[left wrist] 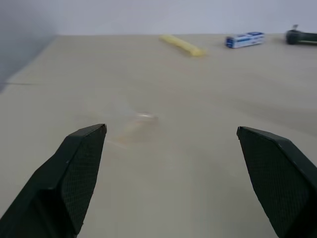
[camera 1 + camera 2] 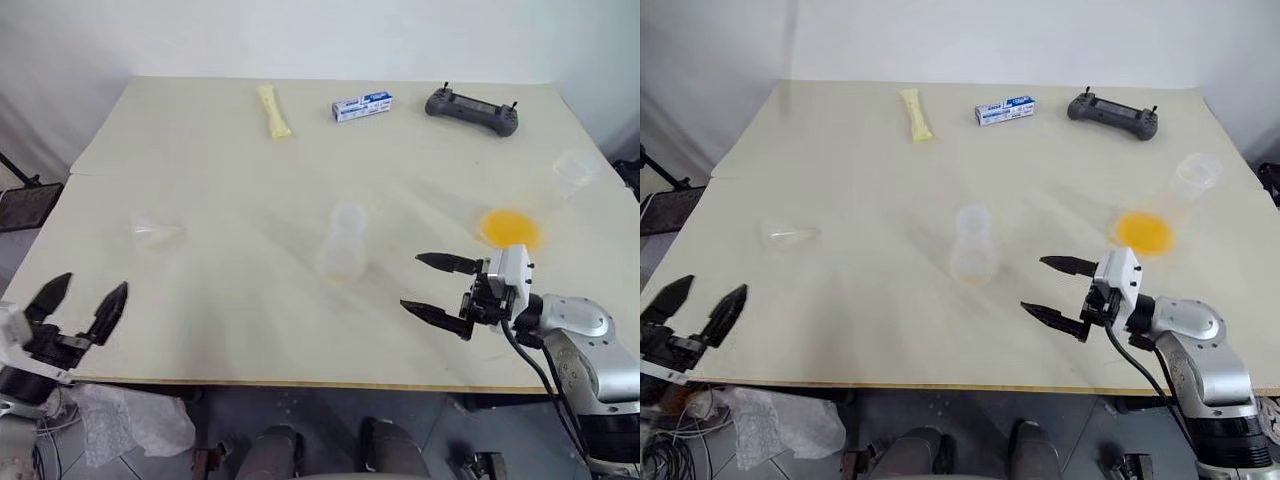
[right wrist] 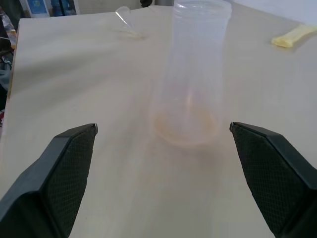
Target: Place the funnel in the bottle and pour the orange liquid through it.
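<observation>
The bottle [image 2: 973, 245] is seen standing upright near the middle of the table [image 2: 890, 180], empty apart from a faint orange tint at its base. The funnel [image 2: 788, 236] lies on its side well to the bottle's left, apart from everything else. The orange liquid [image 2: 1144, 232] is gathered in the round belly of a long-necked flask [image 2: 1175, 200], which stands upright near the table's right edge with its mouth facing up.

The right gripper [image 2: 1053, 291] is held level just above the table, to the right of the bottle and close to the front edge, its two fingers spread wide and nothing between them; in its wrist view the bottle [image 3: 190, 74] is framed directly ahead. The left gripper [image 2: 83, 305] is held at the front left corner, its fingers likewise wide apart and empty, with the funnel [image 1: 141, 124] lying ahead of it (some way off, untouched).

Along the far edge are set a pale yellow sachet [image 2: 274, 111], a small blue and white box [image 2: 362, 106] and a dark handheld controller [image 2: 471, 109].
</observation>
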### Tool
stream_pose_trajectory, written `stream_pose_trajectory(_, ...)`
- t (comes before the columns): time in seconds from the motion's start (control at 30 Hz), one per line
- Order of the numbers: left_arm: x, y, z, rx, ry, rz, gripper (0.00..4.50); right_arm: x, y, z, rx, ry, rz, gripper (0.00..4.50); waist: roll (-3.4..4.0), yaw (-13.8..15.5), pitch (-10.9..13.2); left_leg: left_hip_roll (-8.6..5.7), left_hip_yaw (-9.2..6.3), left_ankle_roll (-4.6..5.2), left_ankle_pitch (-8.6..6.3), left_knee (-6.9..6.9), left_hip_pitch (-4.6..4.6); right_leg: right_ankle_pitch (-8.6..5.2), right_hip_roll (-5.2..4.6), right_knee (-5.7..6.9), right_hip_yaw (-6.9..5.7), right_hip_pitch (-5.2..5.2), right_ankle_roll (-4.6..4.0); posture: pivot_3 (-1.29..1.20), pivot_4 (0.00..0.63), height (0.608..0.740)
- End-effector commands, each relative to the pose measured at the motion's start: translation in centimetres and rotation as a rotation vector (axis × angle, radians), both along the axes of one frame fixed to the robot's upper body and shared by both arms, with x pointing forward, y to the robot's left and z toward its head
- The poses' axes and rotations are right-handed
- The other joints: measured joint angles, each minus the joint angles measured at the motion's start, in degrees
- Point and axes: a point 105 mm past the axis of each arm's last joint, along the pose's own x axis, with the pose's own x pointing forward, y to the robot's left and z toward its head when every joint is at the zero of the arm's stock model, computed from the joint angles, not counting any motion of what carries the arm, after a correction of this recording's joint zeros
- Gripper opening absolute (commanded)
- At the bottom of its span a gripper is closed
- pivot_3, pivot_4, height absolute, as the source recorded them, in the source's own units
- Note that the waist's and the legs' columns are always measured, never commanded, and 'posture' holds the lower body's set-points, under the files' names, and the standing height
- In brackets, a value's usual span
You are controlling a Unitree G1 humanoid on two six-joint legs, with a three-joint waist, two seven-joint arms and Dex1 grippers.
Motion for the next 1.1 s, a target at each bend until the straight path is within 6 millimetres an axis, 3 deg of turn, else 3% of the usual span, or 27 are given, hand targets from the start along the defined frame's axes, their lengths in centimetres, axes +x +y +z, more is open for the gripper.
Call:
stream_pose_trajectory(0.03, 1.0, 1.7, 0.5, 0.007, -0.01, 0.079, 4.48, 0.0, 0.3, 0.5, 0.015, -0.02, 0.017, 4.5, 0.0, 0.0, 0.0, 0.0, 0.0, 0.0, 0.0, 0.0, 0.0, 0.0, 0.01, 0.01, 0.0, -0.01, 0.0, 0.0, 0.15, 0.74)
stream_pose_trajectory(0.23, 4.0, 2.6, 0.4, -0.038, 0.006, 0.106, 4.48, -0.4, 0.2, 0.4, 0.022, -0.025, 0.006, 4.5, 0.0, 0.0, 0.0, -0.05, -0.01, 0.0, 0.0, -0.01, 0.0, 0.0, 0.06, 0.26, -0.03, -0.07, 0.01, 0.0, 0.15, 0.74)
stream_pose_trajectory(0.4, 6.2, 1.4, -1.3, -0.033, 0.093, 0.04, 4.48, -1.0, 0.0, 0.2, 0.02, -0.022, -0.016, 4.5, 0.0, -0.1, 0.0, -0.06, -0.01, -0.01, -0.01, -0.09, 0.0, 0.0, 0.1, 0.42, -0.09, -0.1, 0.01, 0.0, 0.15, 0.74)
stream_pose_trajectory(0.6, 8.6, 1.3, -1.4, -0.057, 0.067, 0.051, 4.48, -1.7, -0.4, 0.2, 0.015, -0.02, -0.044, 4.5, -0.01, 0.0, 0.0, -0.03, -0.01, -0.02, -0.01, -0.07, 0.01, 0.0, 0.14, 0.44, -0.25, -0.1, 0.01, 0.0, 0.15, 0.74)
stream_pose_trajectory(0.8, 9.5, 1.5, -1.2, -0.105, 0.034, 0.066, 4.48, -2.7, -1.0, 0.3, 0.005, -0.017, -0.083, 4.5, -0.01, 0.0, 0.0, -0.14, 0.0, -0.01, -0.01, -0.07, 0.0, 0.02, 0.13, 0.46, -0.39, -0.1, 0.04, 0.0, 0.15, 0.74)
stream_pose_trajectory(1.1, 12.0, 1.0, -2.8, -0.133, 0.099, 0.037, 4.48, -3.0, -1.3, 0.4, -0.002, -0.017, -0.11, 4.5, -0.02, 0.1, 0.0, -0.1, 0.02, -0.01, 0.0, -0.02, 0.02, 0.02, 0.18, 0.52, -0.54, -0.09, 0.04, 0.0, 0.15, 0.74)
